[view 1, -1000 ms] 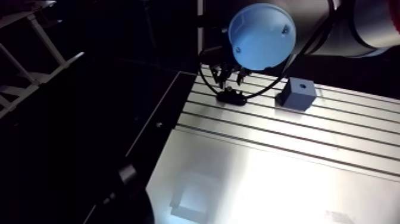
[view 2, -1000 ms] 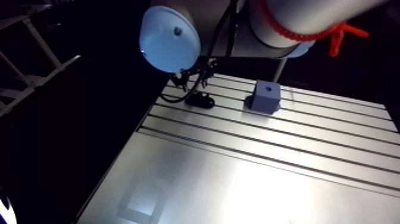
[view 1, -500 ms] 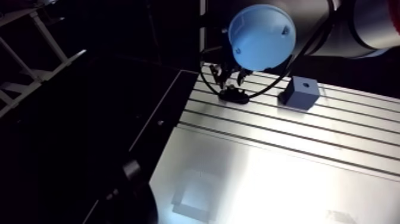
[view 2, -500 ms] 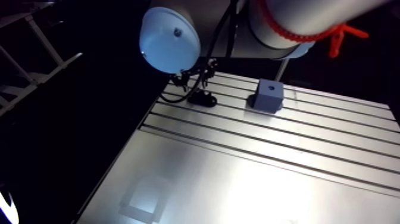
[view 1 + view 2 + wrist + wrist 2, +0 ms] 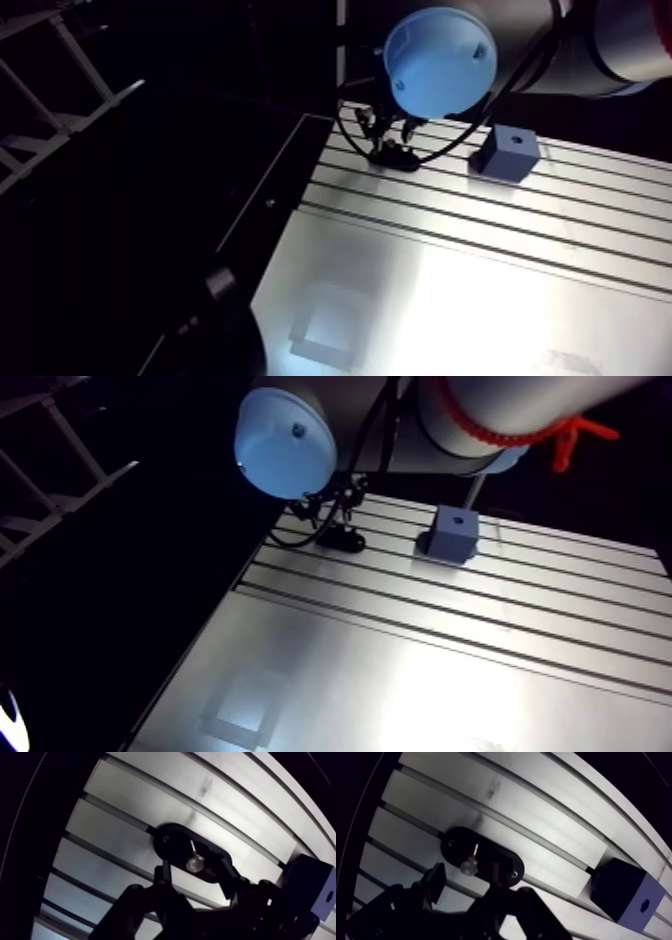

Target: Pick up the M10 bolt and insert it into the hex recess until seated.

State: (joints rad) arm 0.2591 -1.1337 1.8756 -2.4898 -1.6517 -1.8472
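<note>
bolt (image 5: 194, 863) sits between the two fingers of the gripper (image 5: 193, 869), its shiny head toward the gripper's body and its thin shank pointing away, ahead of the fingertips. whether it lies flat or leans i cannot tell. it rests on a black oval holder (image 5: 170, 837) that sits flat on the slotted table (image 5: 150, 782), over one of the slots. the fingers (image 5: 161, 876) are spread, one to each side of the bolt's head. a sliver of space shows between each pad and the head, so nothing is pinched. the fingertips are low, down near the level of the holder, and in the wrist view they overlap the holder's edge nearest the gripper. out beyond one finger, apart from the holder, a blue-grey block (image 5: 623, 892) stands upright on the table. the hex recess (image 5: 645, 902) is a small dark hole in the block's lighter top face, and nothing is in it. in the arm view the gripper comes down from under the light-blue joint cap (image 5: 440, 60) onto the holder near the table's far edge. the block stands off to the side of the fingers there too, touching neither them nor the holder.
</note>
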